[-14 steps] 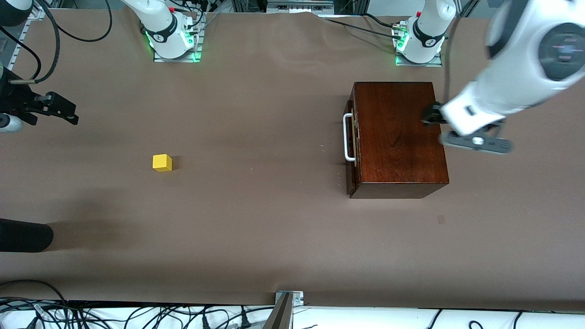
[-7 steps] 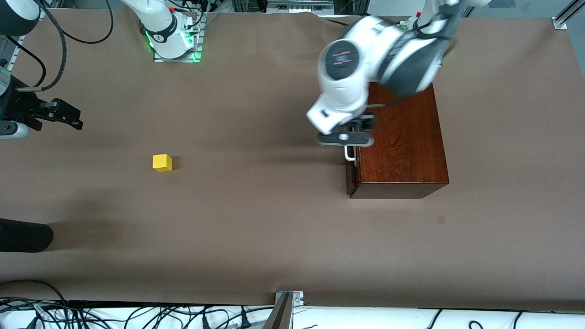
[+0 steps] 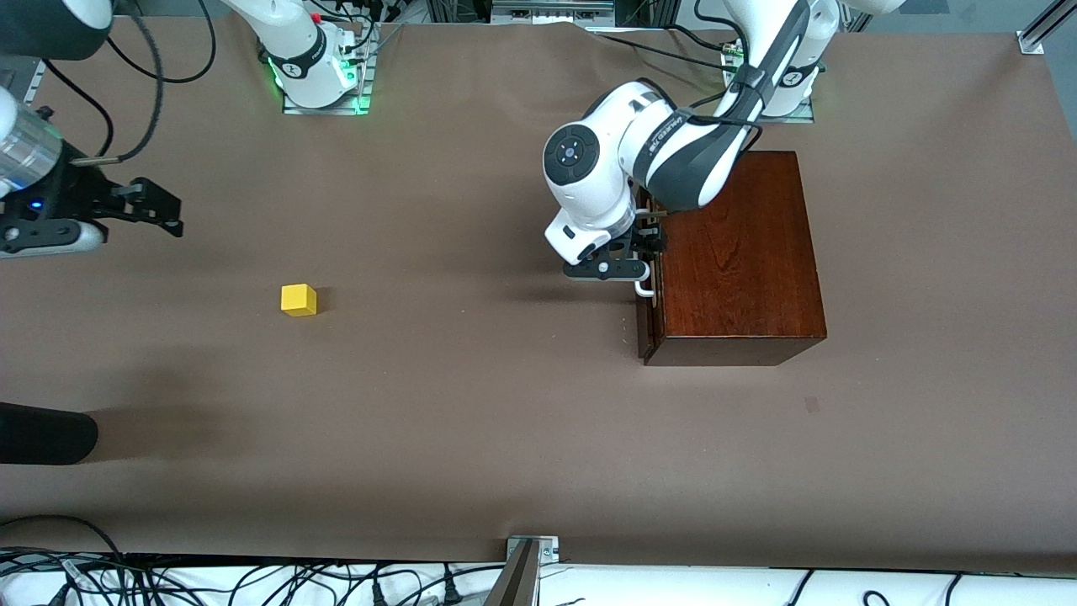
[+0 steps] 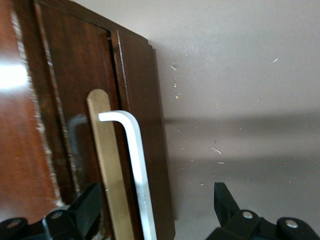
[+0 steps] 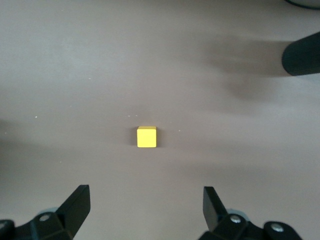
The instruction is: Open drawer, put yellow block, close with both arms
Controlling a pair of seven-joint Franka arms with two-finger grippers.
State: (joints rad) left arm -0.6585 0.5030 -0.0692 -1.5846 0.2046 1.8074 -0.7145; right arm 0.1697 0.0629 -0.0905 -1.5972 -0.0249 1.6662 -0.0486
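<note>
The mahogany box (image 3: 736, 252) stands toward the left arm's end of the table, its drawer shut. The white handle (image 3: 644, 289) is on the drawer front, which faces the right arm's end. My left gripper (image 3: 644, 252) is open at the drawer front. In the left wrist view its fingers (image 4: 84, 205) stand either side of the white handle (image 4: 136, 165) without touching it. The yellow block (image 3: 299, 300) lies on the table toward the right arm's end. My right gripper (image 3: 167, 212) hangs open and empty over the table near that end. The block (image 5: 147, 137) shows ahead of it in the right wrist view.
A dark cylinder (image 3: 46, 433) juts in at the table's edge on the right arm's end, nearer the camera than the block, and also shows in the right wrist view (image 5: 302, 52). Cables and a metal bracket (image 3: 532, 549) line the near edge.
My left arm has swung from over the box's outer end across it to the drawer front and settled around the handle. My right gripper has shifted slightly toward the block.
</note>
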